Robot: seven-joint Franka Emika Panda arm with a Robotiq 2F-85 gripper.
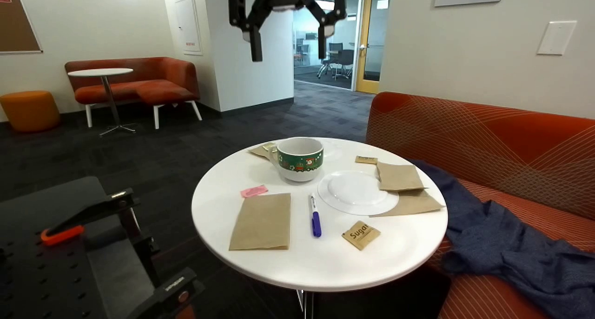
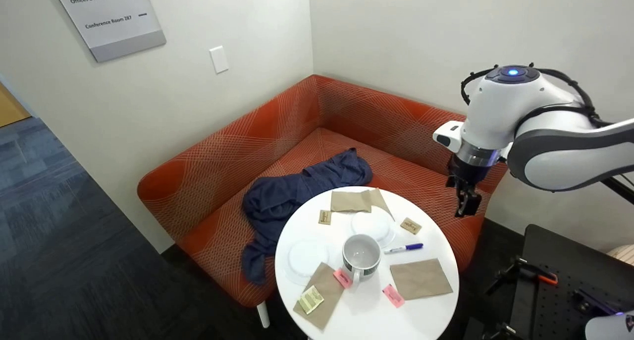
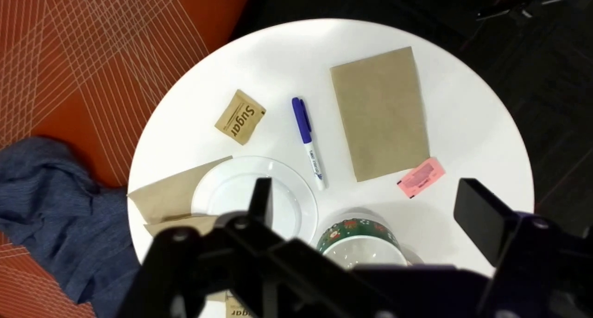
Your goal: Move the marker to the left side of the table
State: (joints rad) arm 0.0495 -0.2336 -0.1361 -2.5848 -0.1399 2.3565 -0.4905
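Note:
The marker, with a white barrel and a blue-purple cap, lies flat on the round white table [image 1: 307, 275]. It shows in both exterior views [image 1: 315, 219] [image 2: 405, 248] and in the wrist view [image 3: 303, 125]. It lies between a brown napkin and a white plate. My gripper [image 1: 289, 58] is open with nothing between its fingers, well above the table. In an exterior view the gripper [image 2: 467, 208] hangs beside the table's rim, pointing down. In the wrist view the open fingers [image 3: 365, 186] frame part of the tabletop, and the marker lies beyond their tips.
A green-banded mug [image 1: 300, 158] stands near the plate [image 1: 358, 192]. Napkins [image 1: 262, 222], sugar packets [image 1: 361, 235] and a pink packet [image 1: 254, 191] lie around. A red sofa [image 2: 386, 141] with dark cloth [image 2: 302, 181] and a black cart [image 2: 559, 270] flank the table.

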